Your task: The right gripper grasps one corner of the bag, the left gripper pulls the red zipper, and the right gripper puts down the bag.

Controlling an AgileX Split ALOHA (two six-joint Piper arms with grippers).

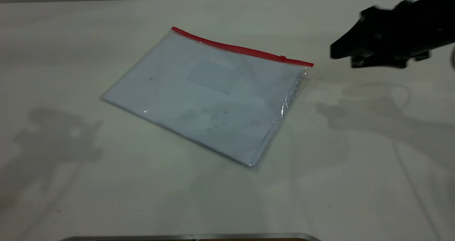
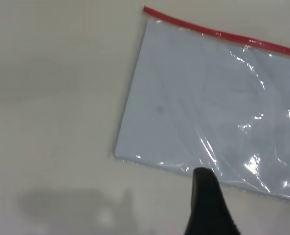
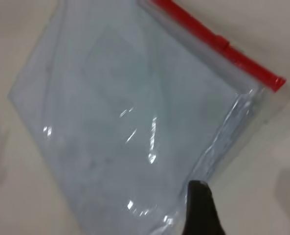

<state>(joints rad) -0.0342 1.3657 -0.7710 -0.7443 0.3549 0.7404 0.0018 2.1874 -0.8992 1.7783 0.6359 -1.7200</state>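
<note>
The bag is clear plastic with white glints, and the sheets inside make it look pale blue-white, with some small dark specks. A paler rectangle, the label pocket, shows in its upper middle. The red zipper is a bright red strip along the bag's 12 o'clock edge, with a small red slider toward 2 o'clock. The right claw is plain black. The worktop is off-white, with soft grey shadows.
</note>
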